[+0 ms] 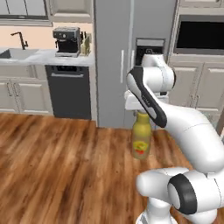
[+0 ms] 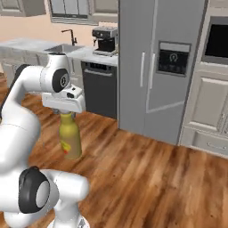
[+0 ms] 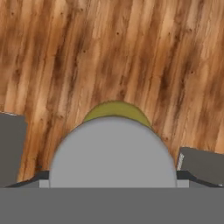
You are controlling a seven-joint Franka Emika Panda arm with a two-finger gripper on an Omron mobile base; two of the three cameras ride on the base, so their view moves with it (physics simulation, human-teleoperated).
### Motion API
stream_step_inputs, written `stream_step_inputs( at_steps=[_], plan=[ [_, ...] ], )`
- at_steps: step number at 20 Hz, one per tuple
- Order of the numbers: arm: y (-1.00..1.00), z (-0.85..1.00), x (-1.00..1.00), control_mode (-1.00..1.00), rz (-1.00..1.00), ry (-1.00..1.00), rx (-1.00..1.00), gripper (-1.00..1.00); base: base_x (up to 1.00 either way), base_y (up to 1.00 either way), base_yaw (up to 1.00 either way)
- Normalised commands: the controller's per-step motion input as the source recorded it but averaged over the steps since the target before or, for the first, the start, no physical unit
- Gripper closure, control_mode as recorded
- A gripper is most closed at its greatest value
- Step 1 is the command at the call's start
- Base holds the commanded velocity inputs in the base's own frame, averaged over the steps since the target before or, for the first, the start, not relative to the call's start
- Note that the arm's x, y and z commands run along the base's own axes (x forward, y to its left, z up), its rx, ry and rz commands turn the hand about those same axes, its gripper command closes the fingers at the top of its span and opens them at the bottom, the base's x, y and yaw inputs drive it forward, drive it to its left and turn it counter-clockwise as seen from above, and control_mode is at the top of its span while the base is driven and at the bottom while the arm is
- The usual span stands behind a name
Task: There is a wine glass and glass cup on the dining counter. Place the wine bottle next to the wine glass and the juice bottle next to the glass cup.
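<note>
The juice bottle (image 1: 141,140) is amber-yellow with a red-and-green label and hangs upright in the air over the wooden floor (image 1: 57,162). My gripper (image 1: 141,112) is shut on its grey cap from above. From the right base the bottle (image 2: 70,140) hangs below the gripper (image 2: 67,112). In the hand view the grey cap (image 3: 113,153) sits between the two dark fingers (image 3: 199,164), with the gripper (image 3: 111,175) around it and the bottle's yellow shoulder (image 3: 116,109) just beyond. The wine glass, glass cup, wine bottle and dining counter are out of view.
A grey fridge (image 1: 131,52) stands straight ahead, with a dark dishwasher (image 1: 70,92) to its left. Further left, a counter holds a coffee machine (image 1: 67,41) and a sink (image 1: 11,53). Beige cabinets and a wall oven (image 1: 199,37) lie to the right.
</note>
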Motion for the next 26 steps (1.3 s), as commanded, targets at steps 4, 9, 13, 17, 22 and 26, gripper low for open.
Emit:
stream_step_inputs(
  at_steps=[4, 9, 13, 17, 22, 26],
  plan=[
    [0.00, 0.00, 0.00, 1.00, 0.00, 0.00, 0.00, 1.00, 0.10, 0.00, 0.99],
    [0.00, 0.00, 0.00, 1.00, 0.00, 0.00, 0.00, 1.00, 0.23, 0.00, 0.92],
    [0.00, 0.00, 0.00, 1.00, 0.00, 0.00, 0.00, 1.00, 0.43, -0.04, 0.68],
    [0.00, 0.00, 0.00, 1.00, 0.00, 0.00, 0.00, 1.00, 0.59, -0.14, 0.37],
    [0.00, 0.00, 0.00, 1.00, 0.00, 0.00, 0.00, 1.00, 0.65, -0.20, 0.32],
    [0.00, 0.00, 0.00, 1.00, 0.00, 0.00, 0.00, 1.00, 0.61, -0.32, 0.23]
  ],
)
